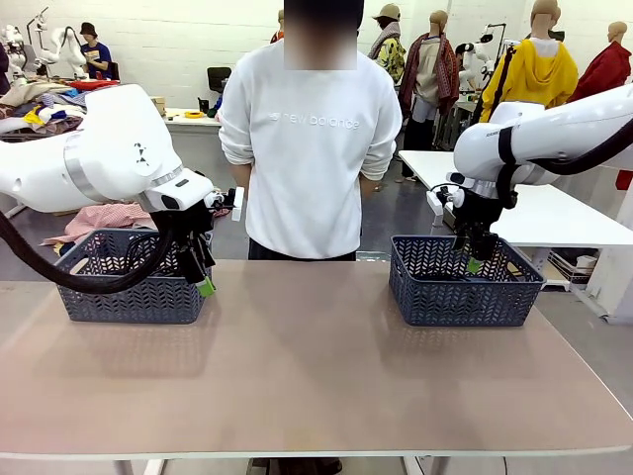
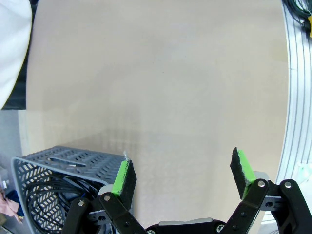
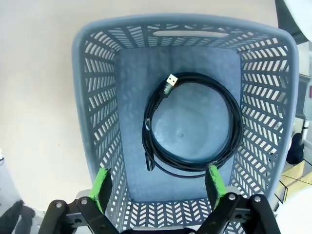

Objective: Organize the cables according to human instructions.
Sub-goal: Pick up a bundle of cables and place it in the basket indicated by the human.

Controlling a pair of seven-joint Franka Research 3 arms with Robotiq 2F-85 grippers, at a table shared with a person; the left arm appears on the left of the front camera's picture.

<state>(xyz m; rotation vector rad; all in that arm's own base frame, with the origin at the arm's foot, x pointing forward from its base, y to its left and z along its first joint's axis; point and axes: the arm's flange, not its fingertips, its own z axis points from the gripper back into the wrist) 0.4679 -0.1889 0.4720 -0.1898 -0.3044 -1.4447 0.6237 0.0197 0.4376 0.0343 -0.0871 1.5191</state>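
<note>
A coiled black cable [image 3: 187, 168] with a metal-tipped plug lies flat on the floor of the right grey basket [image 3: 97, 97]. My right gripper [image 3: 158, 185] hangs open just above that basket's near wall, nothing between its green pads [image 3: 101, 187]; from the front it hovers over the basket [image 1: 463, 287] as the right gripper [image 1: 473, 259]. More black cables [image 2: 48, 187] lie inside the left grey basket [image 2: 63, 158]. My left gripper [image 2: 183, 173] stands open and empty over bare table beside that basket, at the basket's right end [image 1: 134, 287] as the left gripper [image 1: 203, 282].
A person in a white sweatshirt [image 1: 309, 148] stands at the far edge between the baskets, hands out of sight. The tan table top [image 1: 316, 366] stretches bare between and in front of the baskets. An aluminium rail [image 2: 295, 97] runs along the table's edge.
</note>
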